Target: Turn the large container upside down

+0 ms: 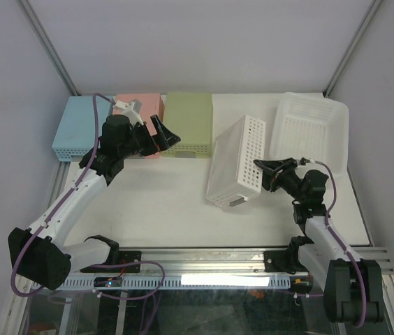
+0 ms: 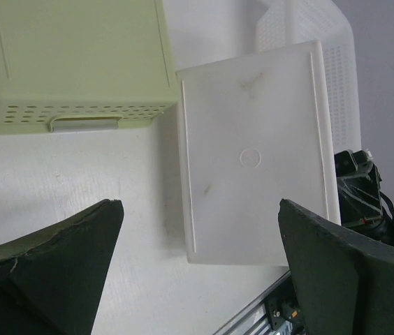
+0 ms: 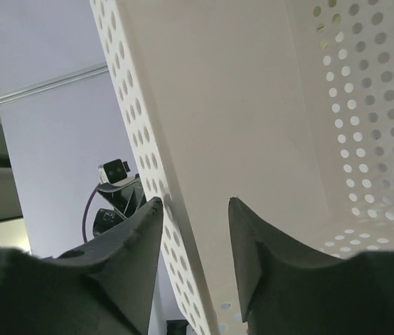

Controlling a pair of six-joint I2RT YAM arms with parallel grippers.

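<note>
A white perforated container [image 1: 235,162] stands tipped on its long side in the middle of the table, its plain base facing left. The base shows in the left wrist view [image 2: 253,153]. My right gripper [image 1: 263,169] is at its right, open side. In the right wrist view the gripper [image 3: 195,202] is partly open around the container's perforated wall [image 3: 148,139], one finger outside and one inside. My left gripper [image 1: 161,136] is open and empty, raised near the green box and left of the container; it also shows in the left wrist view [image 2: 198,209].
A larger white mesh basket [image 1: 309,125] leans at the back right, just behind the tipped container. A blue box [image 1: 78,125], a pink box [image 1: 141,112] and a green box [image 1: 188,122] stand upside down in a row at the back left.
</note>
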